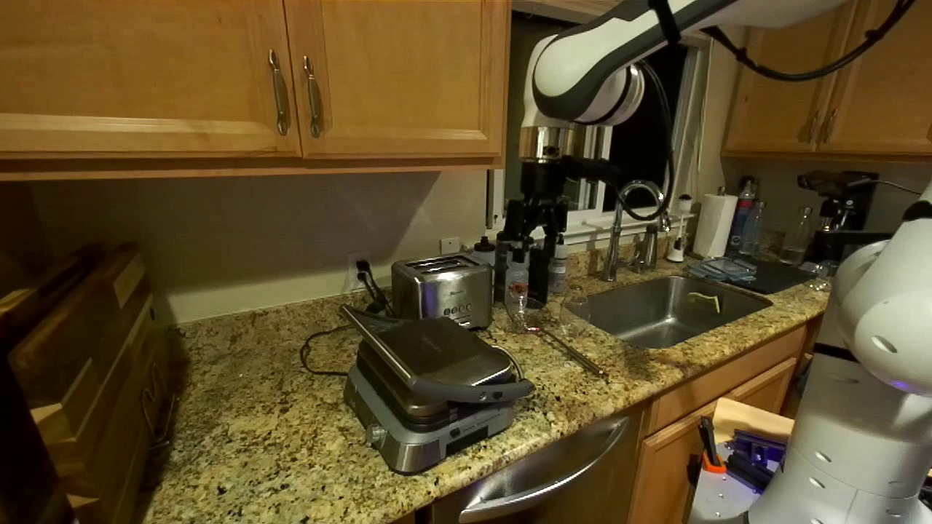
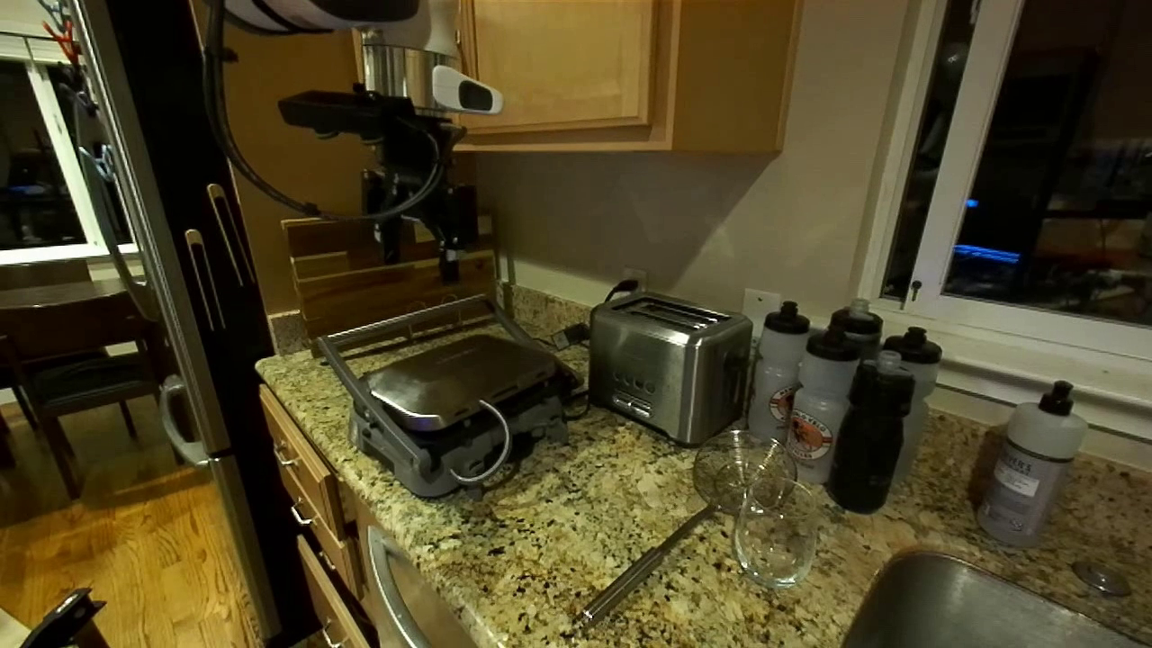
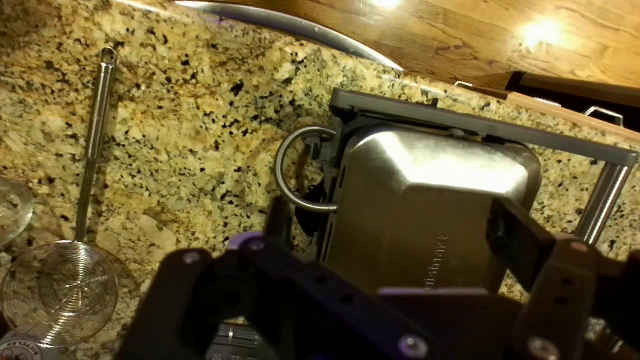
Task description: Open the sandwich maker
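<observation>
- Jaws: wide apart, raised above the counter [image 1: 255, 422].
- Sandwich maker [image 3: 425, 200]: below the jaws, apart from them, lid down.
- Toaster [image 2: 670, 364]: also lower than the jaws.
- Long-handled utensil [image 3: 86, 195]: left of the jaws in the wrist view.

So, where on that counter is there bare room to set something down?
A broad bare patch of counter lies between the sandwich maker and the wooden boards, another between the sandwich maker and the long-handled strainer. It is crowded toward the wall: the toaster and bottles stand close together, and a glass sits beside the strainer.
</observation>
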You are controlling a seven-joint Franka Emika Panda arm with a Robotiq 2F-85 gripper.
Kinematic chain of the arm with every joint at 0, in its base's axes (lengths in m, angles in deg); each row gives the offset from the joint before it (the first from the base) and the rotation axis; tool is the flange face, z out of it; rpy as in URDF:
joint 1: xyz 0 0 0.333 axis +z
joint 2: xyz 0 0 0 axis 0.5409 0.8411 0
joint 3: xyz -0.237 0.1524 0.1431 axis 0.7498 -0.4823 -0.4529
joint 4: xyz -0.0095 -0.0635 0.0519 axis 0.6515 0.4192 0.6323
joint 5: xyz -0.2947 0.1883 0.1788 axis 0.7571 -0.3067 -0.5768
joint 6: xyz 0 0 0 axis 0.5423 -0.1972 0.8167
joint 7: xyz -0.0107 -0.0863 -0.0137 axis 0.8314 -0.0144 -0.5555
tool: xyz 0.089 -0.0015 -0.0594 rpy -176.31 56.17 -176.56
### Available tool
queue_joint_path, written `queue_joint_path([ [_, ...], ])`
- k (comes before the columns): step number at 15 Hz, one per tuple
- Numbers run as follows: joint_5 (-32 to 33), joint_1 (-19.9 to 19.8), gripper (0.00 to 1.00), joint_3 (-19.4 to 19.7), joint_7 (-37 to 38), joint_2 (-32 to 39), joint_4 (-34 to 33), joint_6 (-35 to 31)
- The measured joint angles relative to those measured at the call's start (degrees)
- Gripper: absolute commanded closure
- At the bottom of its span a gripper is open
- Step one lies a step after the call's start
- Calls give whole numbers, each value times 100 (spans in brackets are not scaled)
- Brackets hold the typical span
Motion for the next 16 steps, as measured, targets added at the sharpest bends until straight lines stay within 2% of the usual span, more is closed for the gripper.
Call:
queue_joint_path([
  [4,6,131,0,-455,335,667,-545,-31],
  [12,5,137,0,-460,331,807,-619,-31],
  [16,-135,222,0,-619,475,1148,-808,-290],
])
